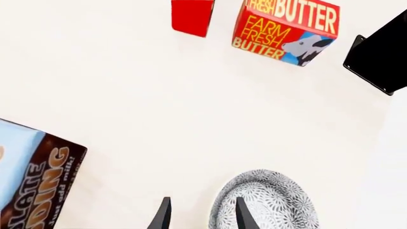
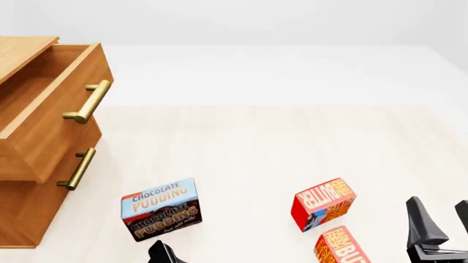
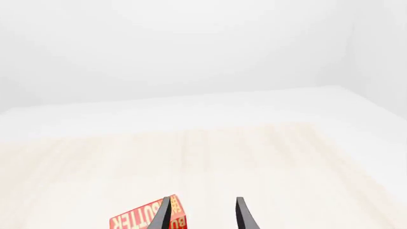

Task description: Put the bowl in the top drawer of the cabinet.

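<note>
A pale, faintly wood-grained table [image 2: 278, 148] fills the scene under a plain white backdrop. At its left edge stands the cabinet [image 2: 22, 208], light brown wood, cut off by the front view's left border. Its top drawer [image 2: 51, 109] is pulled out and open, with a brass bar handle [image 2: 89, 101] on its face; the lower drawer [image 2: 86, 168] beneath carries a like handle and sits further in.

The bowl [image 1: 267, 200] appears only in the left wrist view, white with a grey lace pattern, resting on the table and partly cut off by the picture's edge. One fingertip of the left gripper [image 1: 200, 217] overlaps its rim; the 2 fingers stand apart and grip nothing. In the front view only a dark tip of that gripper shows at the table's near edge, just by the chocolate pudding box [image 2: 161, 208].

2 butter boxes sit toward the near right: one [image 2: 323, 201] is whole, the other [image 2: 340, 246] is cut off at the bottom border. The right gripper [image 3: 202, 214] hovers with its fingers spread and empty, above a butter box whose corner alone shows.
</note>
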